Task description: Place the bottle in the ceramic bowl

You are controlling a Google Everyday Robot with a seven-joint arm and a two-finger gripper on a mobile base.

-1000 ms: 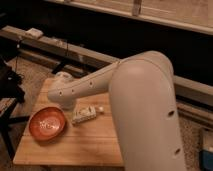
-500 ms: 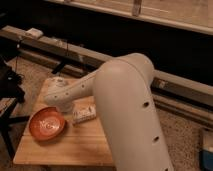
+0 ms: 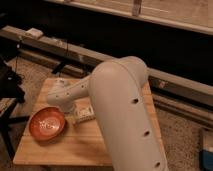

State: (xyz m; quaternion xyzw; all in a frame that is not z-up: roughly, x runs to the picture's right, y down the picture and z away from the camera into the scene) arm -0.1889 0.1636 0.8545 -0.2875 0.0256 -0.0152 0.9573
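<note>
A wooden table (image 3: 75, 146) stands on a speckled floor, and the robot's thick white arm (image 3: 122, 107) reaches over it from the 5 o'clock side of the view. The arm gets thinner toward the wrist and ends in the gripper (image 3: 69, 108), which hangs low over the table top, at about 2 o'clock from the ceramic bowl (image 3: 46, 123) and just beside it. The wrist covers the gripper from above, so I cannot tell whether it is released, clenched or grasping something.

The bottle (image 3: 84, 114) lies on its side on the wood, at about 3 o'clock from the bowl and outside of it. Its near end is right at the gripper; I cannot tell if they touch. The bowl sits near the table's 9 o'clock edge, and it holds only the pale mark in its centre.

At 9 o'clock from the table stands a dark stand (image 3: 10, 82), and a long ledge (image 3: 75, 50) runs behind at 12 o'clock
</note>
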